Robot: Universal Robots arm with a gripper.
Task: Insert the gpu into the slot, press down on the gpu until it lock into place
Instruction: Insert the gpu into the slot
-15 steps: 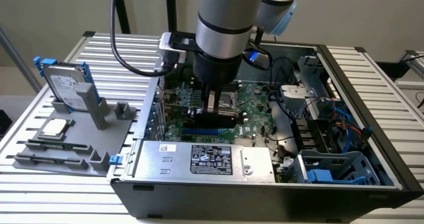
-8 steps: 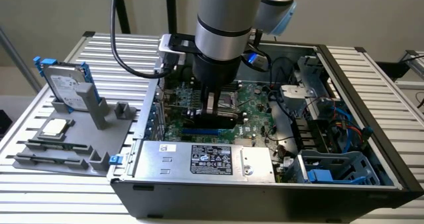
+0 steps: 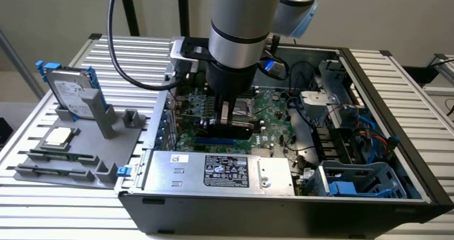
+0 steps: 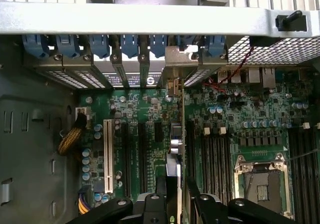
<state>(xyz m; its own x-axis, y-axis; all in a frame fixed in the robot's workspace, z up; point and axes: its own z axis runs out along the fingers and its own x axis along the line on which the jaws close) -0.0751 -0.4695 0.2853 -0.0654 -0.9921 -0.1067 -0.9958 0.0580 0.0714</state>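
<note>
Gpu [image 4: 176, 134]: stands on edge over the green motherboard [image 4: 150, 109]; whether it is seated I cannot tell.
Slot [image 3: 212, 142]: blue strip just beside the gpu's lower edge.
Pincer [image 4: 177, 190]: fingers [image 4: 162, 191] narrowed onto the gpu, one against each face.
Power-supply box [image 3: 220, 171]: near the slot.

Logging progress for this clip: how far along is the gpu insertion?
Done: the claw grips the gpu, held on edge inside the open case over the green board. In hand: lining it up with the slot, whose blue strip shows just beside the card. Left: seating and locking; the card does not look pressed home yet.
</note>
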